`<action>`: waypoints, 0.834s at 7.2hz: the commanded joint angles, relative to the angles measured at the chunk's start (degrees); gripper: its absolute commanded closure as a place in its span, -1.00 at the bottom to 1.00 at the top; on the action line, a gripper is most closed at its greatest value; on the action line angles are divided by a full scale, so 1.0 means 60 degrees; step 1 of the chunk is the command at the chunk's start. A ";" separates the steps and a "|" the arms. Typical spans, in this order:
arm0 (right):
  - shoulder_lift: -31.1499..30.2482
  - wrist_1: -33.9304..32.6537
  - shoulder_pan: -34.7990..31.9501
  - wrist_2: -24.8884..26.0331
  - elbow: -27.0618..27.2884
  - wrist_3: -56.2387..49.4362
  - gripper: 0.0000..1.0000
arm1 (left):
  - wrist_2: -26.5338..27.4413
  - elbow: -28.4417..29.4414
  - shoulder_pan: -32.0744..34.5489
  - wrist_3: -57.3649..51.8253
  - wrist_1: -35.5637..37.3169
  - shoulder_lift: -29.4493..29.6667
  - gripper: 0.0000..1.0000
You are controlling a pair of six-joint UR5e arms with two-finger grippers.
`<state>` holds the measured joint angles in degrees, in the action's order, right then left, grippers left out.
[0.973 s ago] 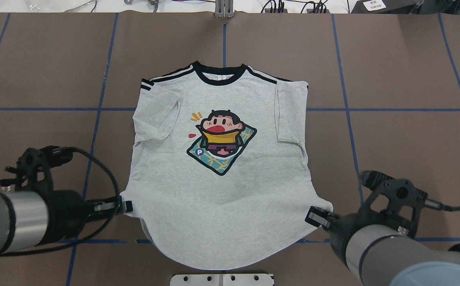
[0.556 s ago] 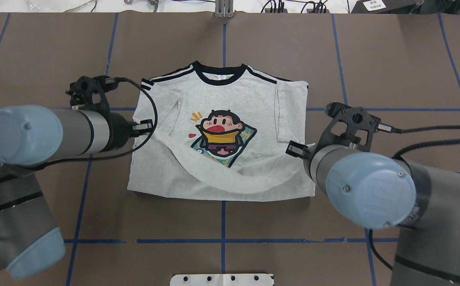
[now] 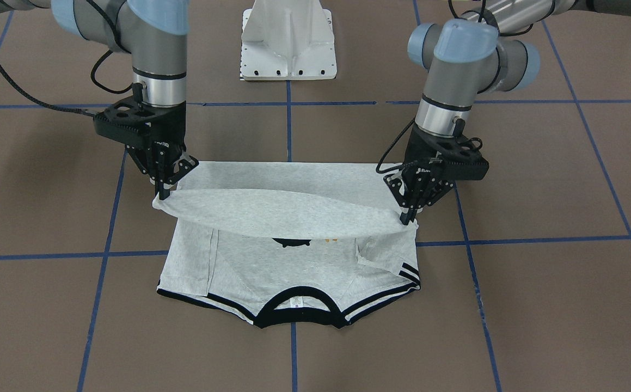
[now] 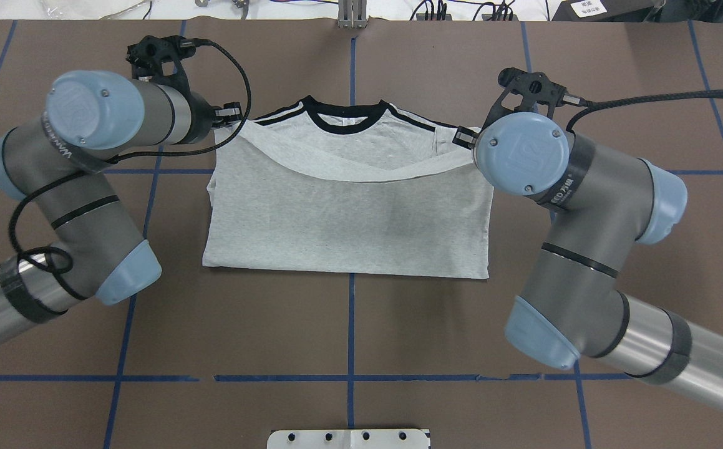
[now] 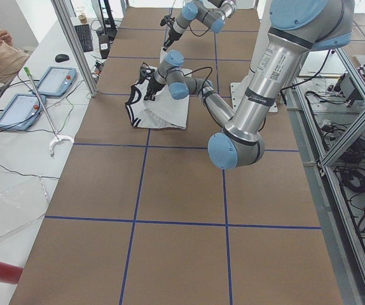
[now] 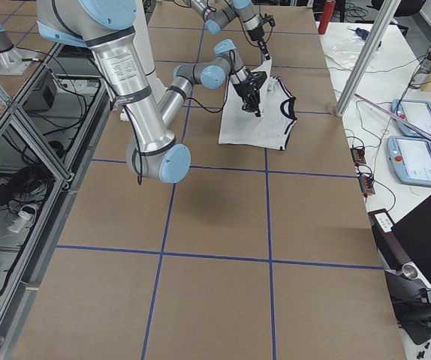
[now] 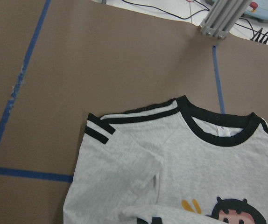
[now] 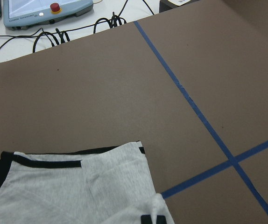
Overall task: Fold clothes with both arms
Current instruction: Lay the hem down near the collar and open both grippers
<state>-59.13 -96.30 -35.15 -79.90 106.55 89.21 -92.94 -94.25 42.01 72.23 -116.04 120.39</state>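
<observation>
The light grey T-shirt (image 4: 349, 212) lies front-up on the brown table, with its black collar (image 4: 349, 121) at the far side. Its lower half is lifted and folded over toward the collar, hiding the cartoon print in the overhead view. A sliver of the print (image 3: 293, 243) shows under the raised hem. My left gripper (image 4: 233, 118) is shut on the hem's left corner beside the striped shoulder. It also shows in the front-facing view (image 3: 405, 220). My right gripper (image 4: 461, 136) is shut on the hem's right corner, also seen in the front-facing view (image 3: 163, 195). The hem sags between them.
A white pedestal base (image 3: 288, 49) stands at the robot's side of the table. Blue tape lines (image 4: 352, 324) grid the brown surface. A metal post (image 4: 352, 15) stands at the far edge. Teach pendants (image 6: 414, 120) and cables lie on a side bench.
Both grippers carried the hem from the near edge up and away, over the print, to the shoulders. The shirt's lower half now covers the print.
</observation>
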 commanded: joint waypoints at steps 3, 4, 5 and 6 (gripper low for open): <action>0.1050 0.3096 -0.0410 0.0016 -0.4027 -0.0190 1.00 | 0.0240 0.3208 0.0117 -0.0232 -0.1912 0.0836 1.00; 0.1051 0.3130 -0.0571 -0.0013 -0.4135 -0.0481 1.00 | 0.0241 0.3474 0.0147 -0.0392 -0.2104 0.0881 1.00; 0.1051 0.3130 -0.0631 -0.0028 -0.4150 -0.0484 1.00 | 0.0241 0.3491 0.0147 -0.0408 -0.2120 0.0882 1.00; 0.1051 0.3130 -0.0689 -0.0101 -0.4150 -0.0484 1.00 | 0.0241 0.3491 0.0161 -0.0423 -0.2121 0.0867 1.00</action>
<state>-52.87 -77.73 -38.77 -80.13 82.00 86.55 -91.53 -73.70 42.89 69.92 -128.49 125.58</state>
